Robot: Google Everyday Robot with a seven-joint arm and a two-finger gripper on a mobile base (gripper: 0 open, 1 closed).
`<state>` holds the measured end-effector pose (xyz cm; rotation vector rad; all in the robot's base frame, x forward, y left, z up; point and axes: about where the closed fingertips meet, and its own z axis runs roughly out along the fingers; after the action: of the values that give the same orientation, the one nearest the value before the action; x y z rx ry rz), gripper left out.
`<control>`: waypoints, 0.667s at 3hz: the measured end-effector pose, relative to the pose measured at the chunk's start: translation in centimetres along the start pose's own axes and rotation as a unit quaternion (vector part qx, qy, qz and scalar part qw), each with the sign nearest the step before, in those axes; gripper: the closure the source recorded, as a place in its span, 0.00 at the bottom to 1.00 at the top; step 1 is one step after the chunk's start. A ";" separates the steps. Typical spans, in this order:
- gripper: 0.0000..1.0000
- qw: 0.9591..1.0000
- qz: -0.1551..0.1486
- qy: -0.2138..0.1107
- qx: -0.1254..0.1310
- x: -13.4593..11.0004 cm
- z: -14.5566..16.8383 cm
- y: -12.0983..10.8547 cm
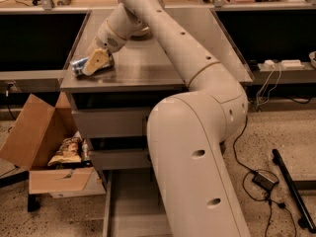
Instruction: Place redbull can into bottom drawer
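Note:
The redbull can (77,67), blue and silver, lies on its side near the front left corner of the grey cabinet top (148,65). My gripper (97,62) reaches down to it from the right and is closing on the can; one tan finger (96,63) covers the can's right part. The bottom drawer (129,201) stands pulled out at floor level below, a shallow grey tray partly hidden by my arm. The two upper drawers (108,122) are closed.
An open cardboard box (44,147) with snack bags stands on the floor left of the cabinet. A beige bowl (144,32) sits behind my arm on the top. Cables and a power brick (265,179) lie on the floor at right.

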<state>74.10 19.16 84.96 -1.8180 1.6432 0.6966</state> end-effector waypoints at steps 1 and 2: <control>0.64 1.000 -0.001 -0.006 -0.011 0.0 0.8 0.3; 0.88 1.000 -0.001 -0.006 -0.011 -0.3 0.5 0.3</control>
<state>73.81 19.71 84.77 -1.8273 1.6311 0.7263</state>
